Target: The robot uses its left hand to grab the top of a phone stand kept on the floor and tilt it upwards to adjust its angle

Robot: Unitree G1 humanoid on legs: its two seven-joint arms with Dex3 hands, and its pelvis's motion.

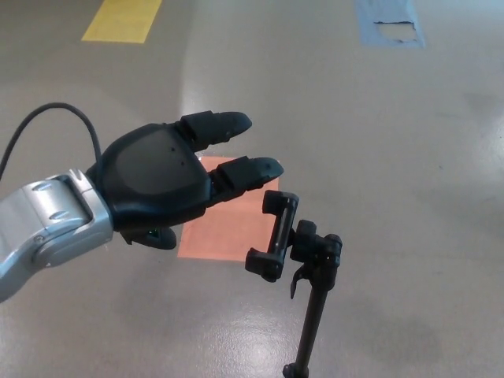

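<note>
- Broadly, a smooth grey floor (409, 157) is seen across the whole head view, with a pale glare streak running down its middle.
- A silver forearm (43, 232) is seen entering from the left edge, with a black cable (47, 114) looped above it.
- At the end of that forearm the left hand (169, 185) is held above the floor, back of the hand upward, with its two thick fingers (244, 171) stretched out and spread apart; nothing is gripped in it.
- The lower fingertip is seen just above and to the left of the stand's top end; whether it is touched cannot be told, though a thin gap appears to be left.
- An orange rectangle (236, 228) is marked on the floor, partly covered by the hand and by the stand's clamp.
- A blue patch (390, 24) with a worn pale centre is found at the top right, and a yellow patch (122, 20) at the top left.
- The black phone stand (303, 260) is placed on the floor at lower centre, its thin pole (313, 323) rising from the bottom edge.
- On top of the pole the empty clamp (273, 235) is carried, tilted with its upper end toward the hand.
- The right hand is not seen.
</note>
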